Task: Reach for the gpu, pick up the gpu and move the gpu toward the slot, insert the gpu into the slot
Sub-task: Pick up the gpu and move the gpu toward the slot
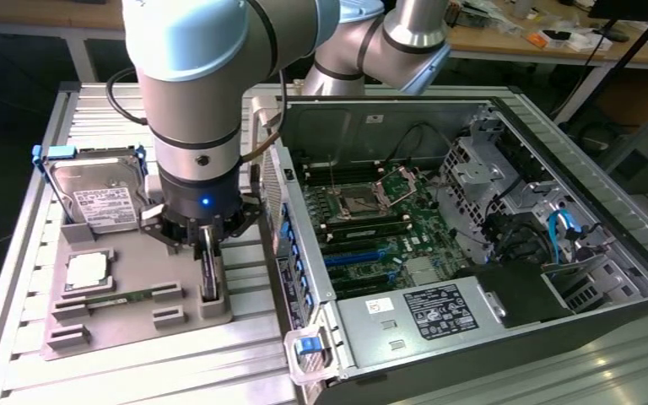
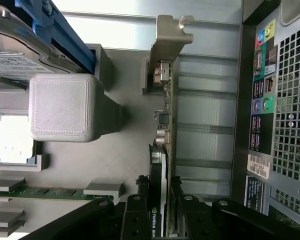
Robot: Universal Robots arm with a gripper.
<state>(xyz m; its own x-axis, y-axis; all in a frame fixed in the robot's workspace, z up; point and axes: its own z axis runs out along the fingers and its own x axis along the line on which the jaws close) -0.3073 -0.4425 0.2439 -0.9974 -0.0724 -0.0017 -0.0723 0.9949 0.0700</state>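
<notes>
So, starting closest in the exterior view: slatted metal counter (image 1: pixel 31 363) with a grey tray (image 1: pixel 121 327) on it. The front of the tray has a memory stick (image 1: pixel 116 298) standing on edge in its cradle. Just behind that is a CPU (image 1: pixel 88 270) in its own square pocket.

The gpu (image 2: pixel 168 115) stands on its long edge in a groove along the tray's side closest to the case (image 1: pixel 358 126). It's still seated there, not lifted. The arm (image 1: pixel 195 101) comes straight down over it.

In the wrist view the fingers (image 2: pixel 135 220) straddle the card, one on the cooler side and one on the bare back of the board. They're open, but not by much. Each one sits right against its face of the card, and I'd call it a pinch now. They're down at the cooler end, and the silver bracket (image 2: pixel 172 35) sticks up at the opposite end, well clear of them.

Behind the tray's CPU pocket, a hard drive (image 1: pixel 99 202) leans in a blue-handled carrier.

Over on the exterior view's right the case lies open with the motherboard showing. The blue slot (image 1: pixel 358 252) is in there with nothing in it, well apart from the gpu, with the case wall between them.

Way at the back there are cluttered desks (image 1: pixel 504 42).
</notes>
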